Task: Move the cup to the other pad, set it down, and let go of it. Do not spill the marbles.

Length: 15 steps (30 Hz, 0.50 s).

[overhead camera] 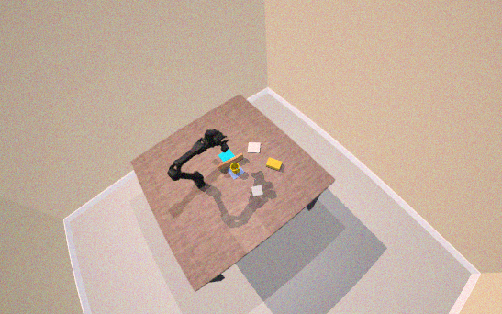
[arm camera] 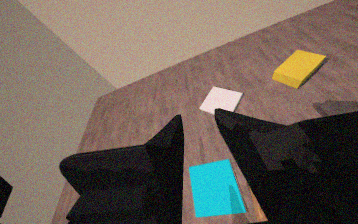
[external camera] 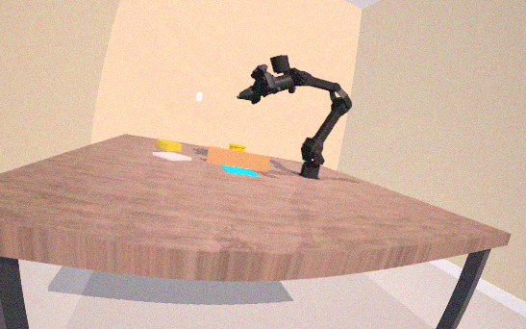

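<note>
The turn of the coming move is that our cup (overhead camera: 234, 167) (external camera: 237, 147) lies across the wall (overhead camera: 238, 158) (external camera: 238, 159) (arm camera: 261, 214) from our fingers, well below them and off to their right. The gripper (overhead camera: 226, 143) (external camera: 238, 97) (arm camera: 197, 116) hangs high on the side of the cyan pad (overhead camera: 226, 155) (external camera: 240, 171) (arm camera: 212, 190), its fingers partly parted, with nothing between them. In the wrist view we look past the tips to that pad and see no cup at all.

The cup stands on the blue pad (overhead camera: 237, 174), close behind the wall as seen from the fingers. Its rim shows from above and looks level from outside, so we take its long axis as upright. Whether marbles are inside we cannot tell.

We read this as a cup still to be fetched, though from its place alone we cannot be sure which pad is the goal. If so, the next move calls for a sideways shift over the wall, fingers kept above its top edge, then a descent with the fingers opened wider around the cup's sides. Dropping straight down from here would meet the cyan pad instead. Coming in low across the wall could knock it or tip the cup, and any marbles would spill.
</note>
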Each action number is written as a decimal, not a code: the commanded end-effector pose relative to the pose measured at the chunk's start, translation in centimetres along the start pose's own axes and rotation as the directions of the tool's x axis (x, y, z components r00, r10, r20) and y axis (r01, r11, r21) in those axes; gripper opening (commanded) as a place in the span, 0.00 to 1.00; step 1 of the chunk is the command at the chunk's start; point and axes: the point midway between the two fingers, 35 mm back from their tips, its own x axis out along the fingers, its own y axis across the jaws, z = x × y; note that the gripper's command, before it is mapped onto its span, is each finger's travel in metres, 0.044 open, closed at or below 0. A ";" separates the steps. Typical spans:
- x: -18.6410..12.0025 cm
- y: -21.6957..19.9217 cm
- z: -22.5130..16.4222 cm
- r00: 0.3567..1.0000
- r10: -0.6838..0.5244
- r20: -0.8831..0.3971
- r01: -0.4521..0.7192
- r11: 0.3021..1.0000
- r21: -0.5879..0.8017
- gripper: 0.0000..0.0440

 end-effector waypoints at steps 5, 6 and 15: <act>0.9 0.1 -1.4 0.991 -0.032 -0.127 0.035 0.999 0.025 0.31; 1.0 0.1 -1.5 0.989 -0.036 -0.143 0.040 0.999 0.026 0.30; 1.5 -0.1 -2.9 0.957 -0.079 -0.279 0.088 0.996 0.021 0.26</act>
